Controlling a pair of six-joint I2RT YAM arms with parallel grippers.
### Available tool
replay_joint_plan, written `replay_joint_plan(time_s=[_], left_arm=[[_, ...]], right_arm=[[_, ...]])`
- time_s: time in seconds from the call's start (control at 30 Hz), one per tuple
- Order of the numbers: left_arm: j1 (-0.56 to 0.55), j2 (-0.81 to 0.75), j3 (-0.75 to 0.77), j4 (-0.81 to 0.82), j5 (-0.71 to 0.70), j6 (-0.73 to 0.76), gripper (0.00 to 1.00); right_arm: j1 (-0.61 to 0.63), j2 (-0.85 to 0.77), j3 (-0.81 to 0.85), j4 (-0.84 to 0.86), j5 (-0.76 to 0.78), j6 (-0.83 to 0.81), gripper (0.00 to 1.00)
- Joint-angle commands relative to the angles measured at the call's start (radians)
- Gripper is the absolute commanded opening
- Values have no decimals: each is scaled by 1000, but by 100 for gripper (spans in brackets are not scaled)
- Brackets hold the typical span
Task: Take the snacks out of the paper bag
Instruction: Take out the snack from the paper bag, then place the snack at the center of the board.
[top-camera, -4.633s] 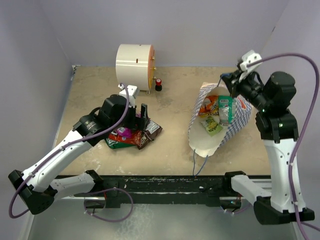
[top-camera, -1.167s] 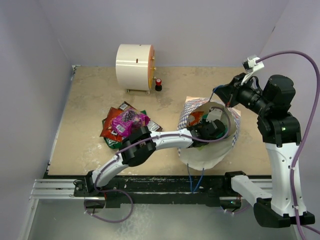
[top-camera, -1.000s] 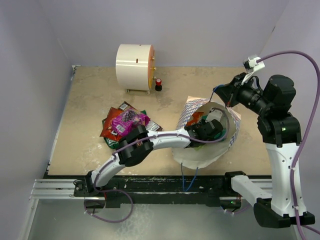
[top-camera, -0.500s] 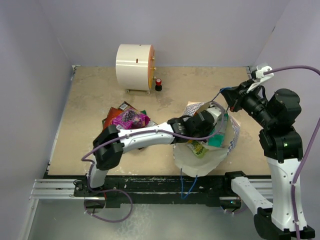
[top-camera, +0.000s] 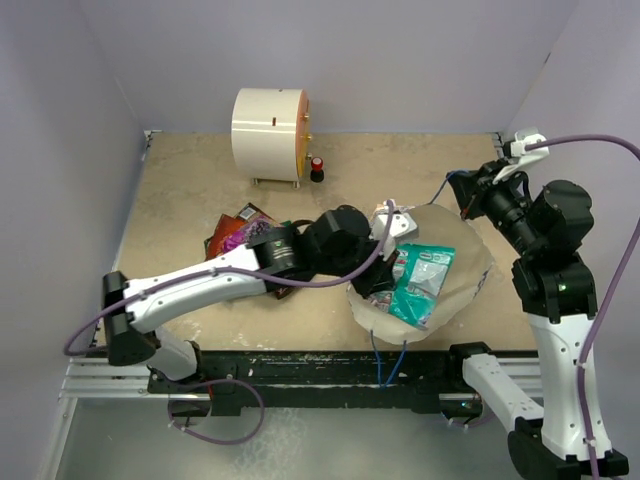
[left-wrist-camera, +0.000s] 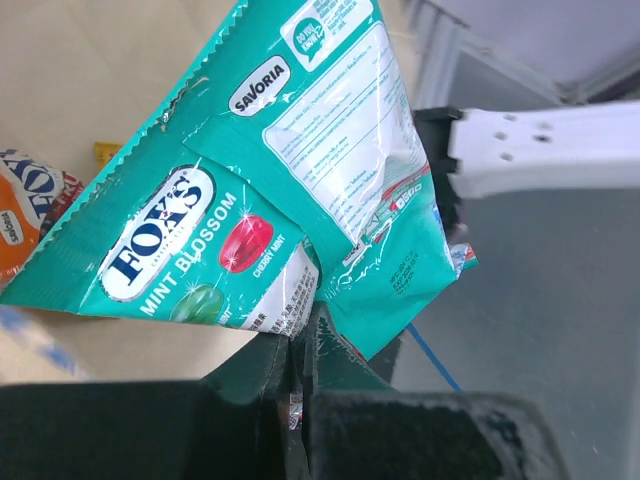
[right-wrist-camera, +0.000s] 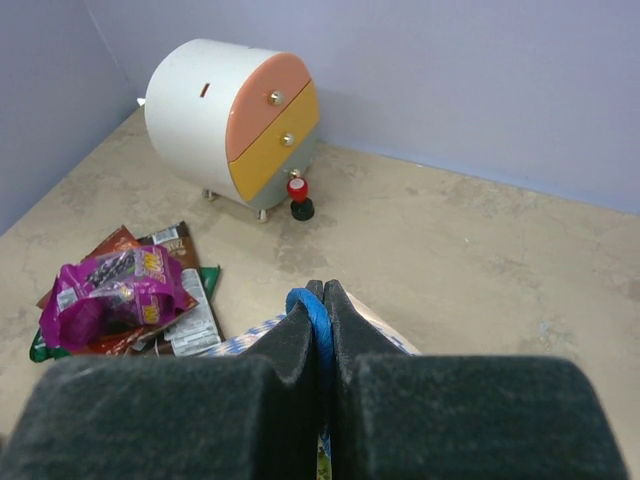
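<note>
The left fingers (left-wrist-camera: 297, 385) are clenched on the lower edge of a teal mint packet (left-wrist-camera: 270, 200), which hangs out from the grip over the mouth of the paper bag (top-camera: 470, 285); in the top view the same packet (top-camera: 422, 283) sits just above the bag's white inside, near its front rim. The right fingers (right-wrist-camera: 322, 330) are pinched tight on a blue cord handle (right-wrist-camera: 316, 318) of the bag, holding that side up so the mouth stays wide. The snacks already out lie in a pile (top-camera: 240, 228) on the worktop (top-camera: 180, 200) to the left of the bag, a purple packet (right-wrist-camera: 118, 292) on top as the right wrist view shows it, and an orange packet (left-wrist-camera: 20, 205) shows just beside the teal one, though whether it lies inside the bag cannot be told. The teal packet looks light, thin and glossy, so it will likely flex and crinkle rather than keep its shape, and the film may slide between the pads. The crimped seam or a corner, where the film is doubled and flat, seems the surest hold; the puffed middle would likely squash and slip. The bag itself is soft paper and would probably sag if the handle were let go.
</note>
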Motion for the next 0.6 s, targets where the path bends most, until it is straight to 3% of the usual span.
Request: replay_joint_plan(time_s=[0.0,0.1,0.2,0.3,0.4,0.47,0.57], left_arm=[[5,-182,-5,-45,113,58,0],[4,-283,-5,-104,44,78,0],[4,-371,11,-145,-112,89,0],[4,-429,48,-184,-357,98,0],[4,-432,113,-257,-689,34,0],[18,-410,147,-312,-833,-15,0],[120,-357,177,-441,-855,-124,0]], right_arm=[[4,5,10,90,28,-1,0],[4,16,25,86,31,-15,0],[3,25,43,74,35,-34,0],[3,29,57,58,39,-46,0],[4,24,57,46,36,-47,0],[4,18,55,38,35,-46,0],[5,6,47,33,35,-34,0]])
